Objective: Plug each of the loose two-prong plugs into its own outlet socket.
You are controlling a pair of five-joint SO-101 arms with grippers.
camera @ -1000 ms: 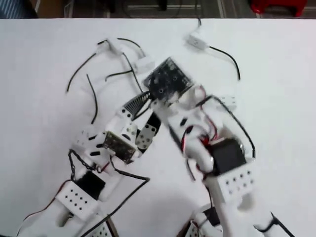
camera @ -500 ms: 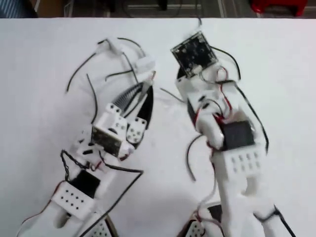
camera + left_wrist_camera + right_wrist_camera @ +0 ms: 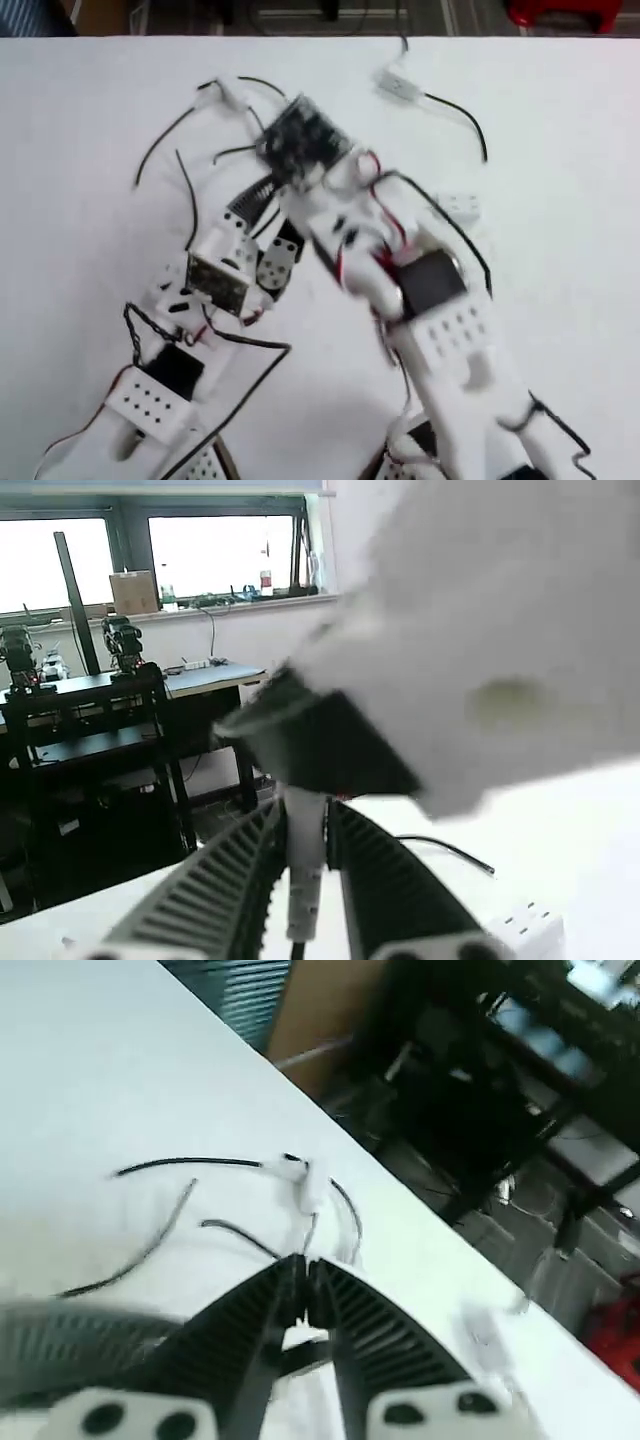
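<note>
**A:** Left gripper (image 3: 305, 818), state?

**B:** Clamped on a white plug (image 3: 303, 875). The plug sat between the ribbed jaws, long axis in line with them, black cord running back toward the wrist.

**A:** Right gripper (image 3: 303, 1275)?

**B:** Jaws drawn together at the tips. Nothing I could make out between them.

**A:** What did the next move hinge on?

**B:** My reading: the far-left connector (image 3: 225, 92). In the right wrist view it lay straight ahead of the right gripper's tips, near but apart, with its long axis roughly in line with the jaws. The two grippers were close together. In the high view the right arm (image 3: 445, 335) crossed over the left gripper's tips. I judged the right gripper the nearer to that connector.

**A:** Count?

**B:** White connector pieces: five.
- One in the left gripper.
- Four on the surface (image 3: 570, 130): the far-left connector, a far connector (image 3: 400, 85) with one cord, a right-side block (image 3: 460, 208) partly behind the right arm, and a plug just right of the far-left connector, mostly hidden by the right arm.

Could not tell plug from socket among the other three. Loose black cords (image 3: 191, 205): several, tangled near the far-left connector, not countable.
</note>
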